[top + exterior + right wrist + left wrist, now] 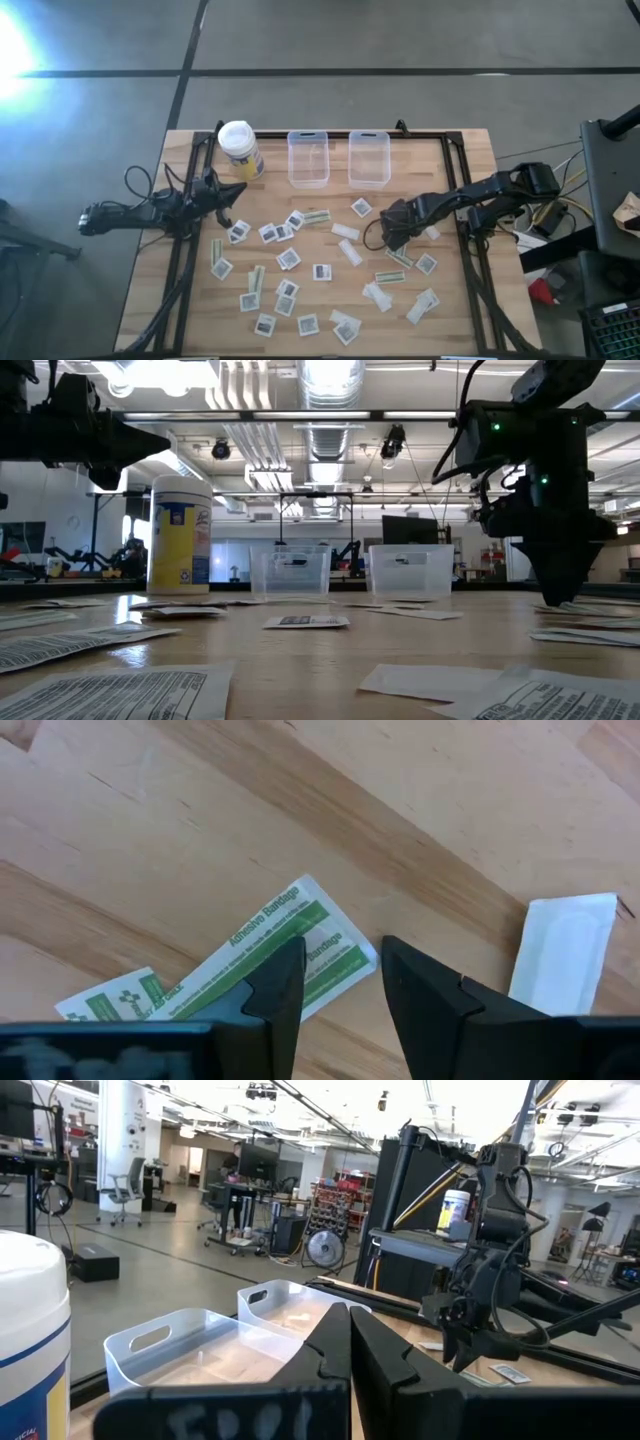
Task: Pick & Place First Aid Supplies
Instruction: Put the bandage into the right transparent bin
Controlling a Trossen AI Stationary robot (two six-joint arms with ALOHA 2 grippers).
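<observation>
Green-striped bandage strip [262,952], long axis diagonal

1. Yellow container [240,150] with white lid: upright, near the table's [460,320] far-left corner.
2. Two clear plastic bins [308,158] [369,157]: side by side, along the far edge.

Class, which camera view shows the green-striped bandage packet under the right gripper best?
Right wrist view: the bandage packet is seen close up, print readable, between the open right gripper. High and left wrist views show it tiny; low view doesn't show it.
</observation>
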